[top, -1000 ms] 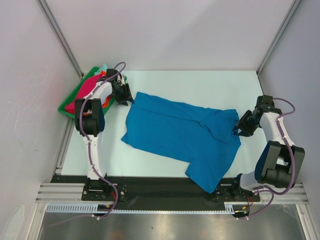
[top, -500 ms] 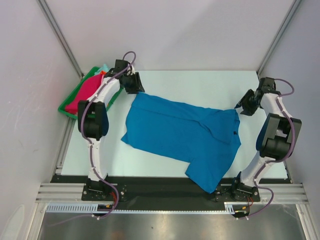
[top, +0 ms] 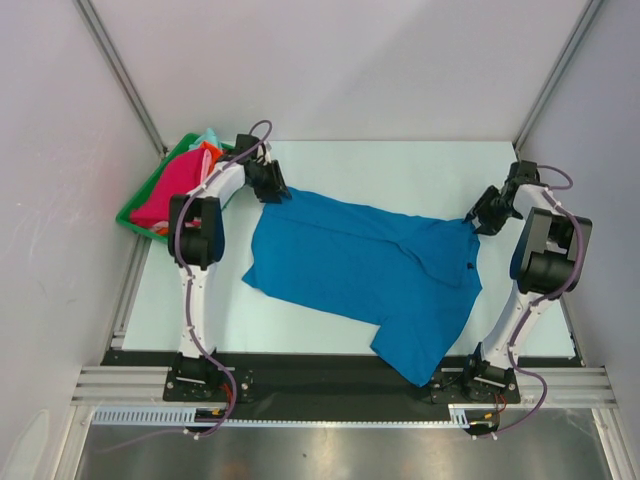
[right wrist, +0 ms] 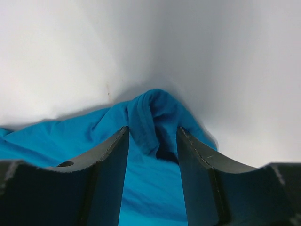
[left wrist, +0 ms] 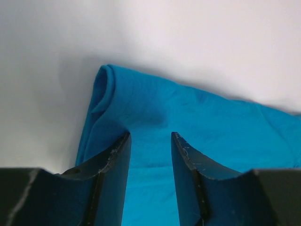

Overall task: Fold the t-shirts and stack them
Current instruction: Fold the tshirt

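The large bright blue t-shirt (top: 365, 275) lies spread flat on the white table. My left gripper (top: 281, 193) is at its far left corner; in the left wrist view the gripper (left wrist: 150, 134) is open, fingers astride the blue cloth (left wrist: 202, 113). My right gripper (top: 473, 222) is at the shirt's far right corner; in the right wrist view the gripper (right wrist: 153, 129) is open, with a bunched hem (right wrist: 143, 113) between the fingers. The magenta t-shirt (top: 172, 183), orange t-shirt (top: 206, 152) and mint t-shirt (top: 208, 135) lie heaped at the far left. No pale pink one shows.
A green plastic tray (top: 127, 216) holds the heaped shirts at the table's far left edge. Metal frame posts (top: 120, 70) rise at both back corners, with white walls behind. The arm bases stand on a black rail (top: 320, 375) at the near edge.
My left gripper rose from beside the tray and came down on the shirt's far left corner. My right gripper left the shirt's right edge, swung away and settled on its far right corner.
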`<state>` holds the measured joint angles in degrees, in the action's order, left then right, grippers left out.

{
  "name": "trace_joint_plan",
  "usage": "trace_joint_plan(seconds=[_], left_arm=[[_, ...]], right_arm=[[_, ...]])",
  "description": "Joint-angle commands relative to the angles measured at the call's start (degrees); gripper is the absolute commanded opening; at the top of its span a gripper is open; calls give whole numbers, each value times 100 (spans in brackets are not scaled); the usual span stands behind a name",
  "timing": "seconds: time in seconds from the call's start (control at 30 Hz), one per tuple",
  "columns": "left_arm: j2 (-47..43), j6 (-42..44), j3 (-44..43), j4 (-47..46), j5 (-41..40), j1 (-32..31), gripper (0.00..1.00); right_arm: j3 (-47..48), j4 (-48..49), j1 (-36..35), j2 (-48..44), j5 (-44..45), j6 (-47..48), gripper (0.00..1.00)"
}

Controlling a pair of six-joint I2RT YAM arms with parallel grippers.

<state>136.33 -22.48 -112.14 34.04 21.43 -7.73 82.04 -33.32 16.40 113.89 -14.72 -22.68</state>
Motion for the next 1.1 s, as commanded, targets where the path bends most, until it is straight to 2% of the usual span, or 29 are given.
trace_joint_plan(seconds=[0.0, 0.1, 0.13, 0.2, 0.43, 0.67, 0.9, 1.07], left_arm=[[60, -81, -353, 67, 125, 69, 45], [104, -72, -335, 111, 63, 113, 45], [130, -72, -326, 138, 54, 122, 45], [139, -72, -318, 155, 37, 140, 45], [236, -20, -300, 94, 63, 149, 45], [490, -160, -651, -64, 221, 149, 45], [737, -257, -994, -363, 247, 236, 47], [877, -476, -994, -934, 511, 237, 47]], right_arm=[[373, 238, 12, 265, -84, -44, 49], [559, 221, 56, 432, 21, -193, 22], [576, 212, 99, 433, 283, -245, 9], [524, 308, 161, 363, 487, -386, 1], [348, 537, 285, 213, 1242, -632, 0], [549, 800, 267, 520, 1112, -677, 0], [1524, 625, 249, 1188, 1007, -668, 0], [2175, 625, 179, 1689, 874, -580, 0]])
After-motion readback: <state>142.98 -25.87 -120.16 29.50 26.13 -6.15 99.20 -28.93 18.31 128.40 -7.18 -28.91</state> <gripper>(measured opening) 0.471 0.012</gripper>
